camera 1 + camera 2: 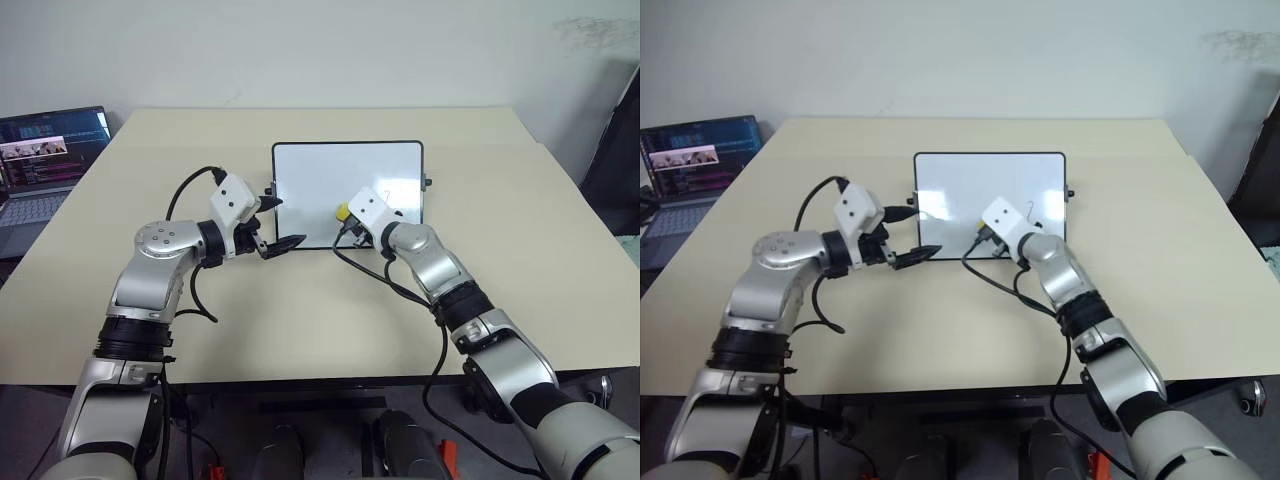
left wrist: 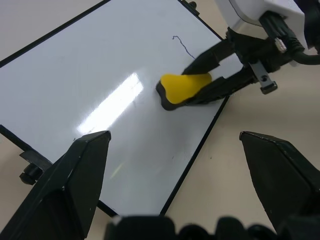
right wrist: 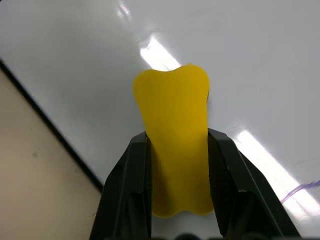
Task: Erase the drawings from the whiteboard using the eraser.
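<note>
Right gripper clamps the eraser on the whiteboard, left gripper released; drawings remain at right, erasing incomplete

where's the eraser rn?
Eraser is clamped in the right gripper, on the whiteboard near its front edge, right of centre.

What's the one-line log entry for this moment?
phase: erasing | right claw: shut on eraser, on whiteboard | left claw: open, empty | drawings: some remain
</note>
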Action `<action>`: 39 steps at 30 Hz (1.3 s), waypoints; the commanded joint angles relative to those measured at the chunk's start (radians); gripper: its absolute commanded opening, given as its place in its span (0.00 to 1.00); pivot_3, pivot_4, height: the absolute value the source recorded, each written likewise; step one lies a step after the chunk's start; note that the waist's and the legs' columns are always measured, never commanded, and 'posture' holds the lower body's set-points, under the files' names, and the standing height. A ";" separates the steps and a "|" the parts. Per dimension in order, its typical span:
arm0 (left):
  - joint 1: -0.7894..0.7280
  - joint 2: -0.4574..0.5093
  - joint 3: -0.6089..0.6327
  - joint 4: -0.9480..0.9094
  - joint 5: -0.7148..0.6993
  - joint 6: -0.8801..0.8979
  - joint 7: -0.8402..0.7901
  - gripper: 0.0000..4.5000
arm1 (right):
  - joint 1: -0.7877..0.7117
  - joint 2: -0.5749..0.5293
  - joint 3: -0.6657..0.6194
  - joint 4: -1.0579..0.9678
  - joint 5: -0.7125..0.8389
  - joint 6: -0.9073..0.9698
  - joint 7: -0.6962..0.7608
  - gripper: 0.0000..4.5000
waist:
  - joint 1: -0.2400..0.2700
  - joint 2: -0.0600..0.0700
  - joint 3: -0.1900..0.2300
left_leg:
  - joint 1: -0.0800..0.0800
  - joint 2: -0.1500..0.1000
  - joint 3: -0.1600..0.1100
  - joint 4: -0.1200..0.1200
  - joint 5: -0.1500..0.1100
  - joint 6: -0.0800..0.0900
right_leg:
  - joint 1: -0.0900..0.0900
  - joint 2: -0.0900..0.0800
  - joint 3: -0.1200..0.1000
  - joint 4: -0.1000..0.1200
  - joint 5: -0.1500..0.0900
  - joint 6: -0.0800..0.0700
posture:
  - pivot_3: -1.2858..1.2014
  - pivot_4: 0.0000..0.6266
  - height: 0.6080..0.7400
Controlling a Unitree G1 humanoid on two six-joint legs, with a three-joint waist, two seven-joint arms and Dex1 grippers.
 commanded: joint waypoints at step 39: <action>-0.065 0.123 0.081 -0.016 -0.035 -0.010 -0.053 1.00 | 0.055 -0.542 -0.248 -0.535 0.233 0.134 0.399 0.25 | 0.012 0.004 0.008 | -0.019 -0.002 -0.004 -0.016 -0.005 -0.009 | -0.010 -0.002 -0.004 -0.021 -0.002 0.003 | 0.52 0.24 1.00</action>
